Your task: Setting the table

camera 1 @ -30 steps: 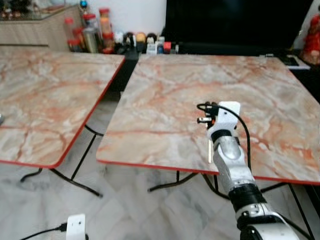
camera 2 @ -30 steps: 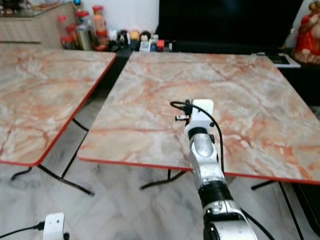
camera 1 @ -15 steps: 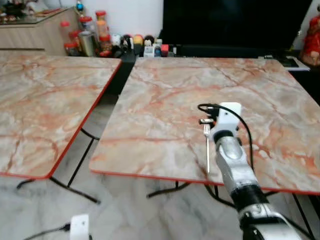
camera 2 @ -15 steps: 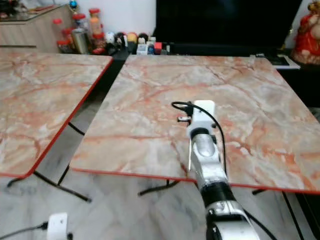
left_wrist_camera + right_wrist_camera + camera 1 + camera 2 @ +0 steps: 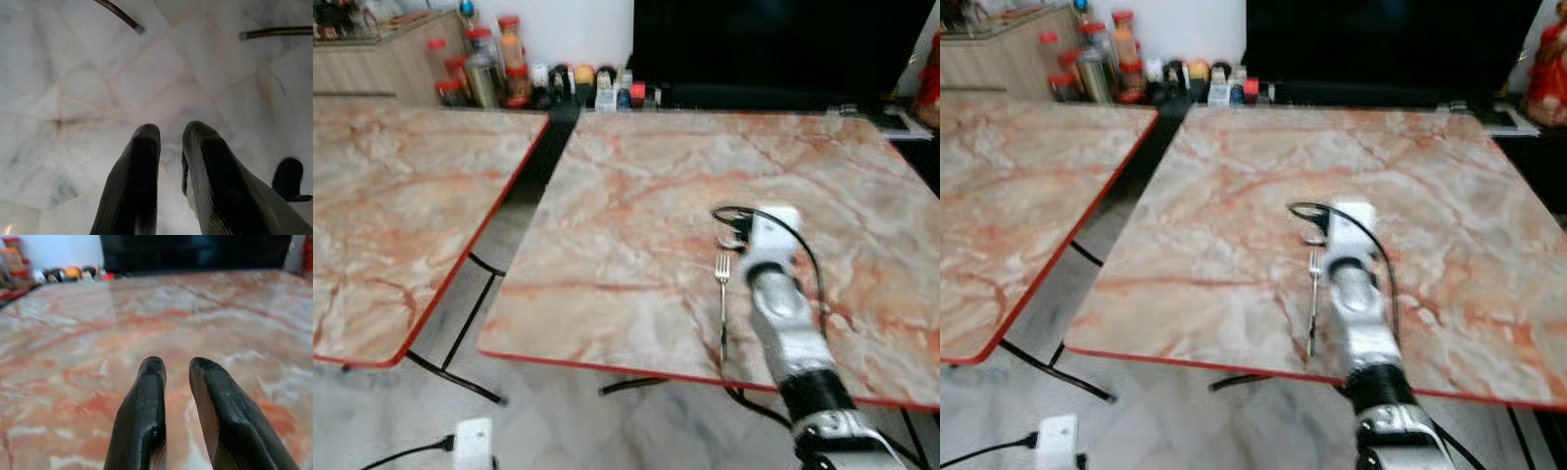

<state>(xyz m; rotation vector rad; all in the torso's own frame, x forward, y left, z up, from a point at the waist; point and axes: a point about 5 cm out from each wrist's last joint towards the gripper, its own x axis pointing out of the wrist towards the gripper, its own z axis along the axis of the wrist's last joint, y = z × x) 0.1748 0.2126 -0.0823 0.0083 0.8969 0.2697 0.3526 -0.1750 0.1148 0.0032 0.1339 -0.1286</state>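
Since half a second ago, the right arm [image 5: 788, 313] has swung slightly rightward, leaving more of the fork [image 5: 722, 304] exposed on the table [image 5: 626, 196], with the camera also shifted. Taking that table, marble-patterned with a red edge, as the landmark: well to its left stands a second table [image 5: 401, 196] of the same pattern, separated from it by a gap through which the pale tiled floor [image 5: 548, 421] and black metal table legs [image 5: 460, 333] are visible. Below the landmark table's near left corner, the left arm's white wrist camera mount with a black cable is held above the floor. Behind the gap, beyond the table's far left corner, jars and bottles [image 5: 494, 69] stand in a row, and a large dark screen [image 5: 773, 44] runs along the far edge. The left gripper [image 5: 168, 147] hangs over the floor beside the table, its two black fingers [image 5: 134, 186] close together with a narrow gap and nothing between them. On the table, near its front edge, the fork lies flat with its tines pointing toward the far edge, just left of the right arm. The right gripper [image 5: 176, 377] hovers over the tabletop, its fingers [image 5: 144, 411] nearly together with a slim gap, holding nothing.
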